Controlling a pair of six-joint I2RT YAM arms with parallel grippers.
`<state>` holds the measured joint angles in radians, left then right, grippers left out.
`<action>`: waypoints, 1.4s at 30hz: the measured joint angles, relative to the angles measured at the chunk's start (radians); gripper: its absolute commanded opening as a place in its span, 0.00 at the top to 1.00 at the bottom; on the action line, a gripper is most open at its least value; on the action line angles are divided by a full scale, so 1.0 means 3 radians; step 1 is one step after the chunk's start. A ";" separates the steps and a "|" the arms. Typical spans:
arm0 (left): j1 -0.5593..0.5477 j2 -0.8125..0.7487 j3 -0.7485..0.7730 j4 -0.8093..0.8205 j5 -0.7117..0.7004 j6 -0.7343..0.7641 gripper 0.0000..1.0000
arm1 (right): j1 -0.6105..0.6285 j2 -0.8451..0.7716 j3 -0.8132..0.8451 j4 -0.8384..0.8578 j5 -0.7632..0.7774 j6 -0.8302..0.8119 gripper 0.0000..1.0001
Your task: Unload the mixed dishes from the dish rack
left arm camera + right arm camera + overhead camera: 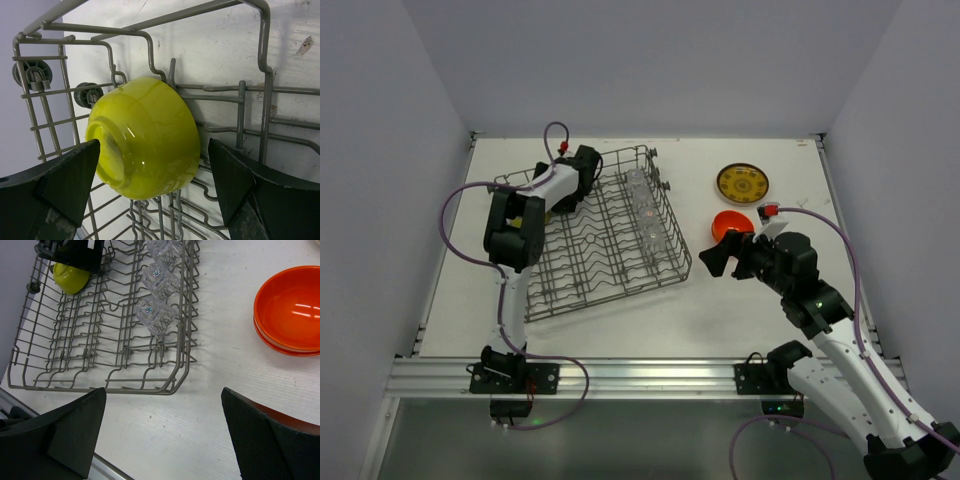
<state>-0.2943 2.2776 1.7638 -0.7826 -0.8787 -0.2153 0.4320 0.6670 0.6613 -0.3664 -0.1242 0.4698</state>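
Observation:
The grey wire dish rack (620, 285) sits left of centre on the white table. A lime-yellow bowl (150, 135) lies on its side in the rack's far left corner. My left gripper (154, 147) is open, with one finger on each side of this bowl and a gap showing only at the right one. Four clear glass cups (152, 312) stand in a row along the rack's right side. Two stacked orange bowls (292, 310) and a brown-gold patterned plate (742, 183) rest on the table right of the rack. My right gripper (164, 400) hangs open and empty above bare table, near the rack's corner.
The left arm (510, 240) reaches over the rack's left side, its purple cable looping beside it. Grey walls close in the table on three sides. A metal rail (640, 375) runs along the near edge.

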 measured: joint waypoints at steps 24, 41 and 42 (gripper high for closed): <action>0.0014 0.0066 0.0100 -0.0103 -0.0126 0.0118 0.05 | 0.0000 0.0000 0.0000 0.0001 -0.0010 0.0000 0.01; 0.0037 0.0111 0.0118 -0.0116 -0.0189 0.0181 0.04 | 0.0000 -0.0001 -0.0003 0.0003 -0.0070 -0.0001 0.01; 0.0037 0.0113 0.0118 -0.0116 -0.0197 0.0182 0.04 | 0.0000 -0.0001 -0.0006 0.0005 -0.0075 -0.0001 0.01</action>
<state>-0.2832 2.3116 1.7992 -0.8173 -0.9379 -0.1608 0.4320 0.6666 0.6594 -0.3649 -0.1467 0.4694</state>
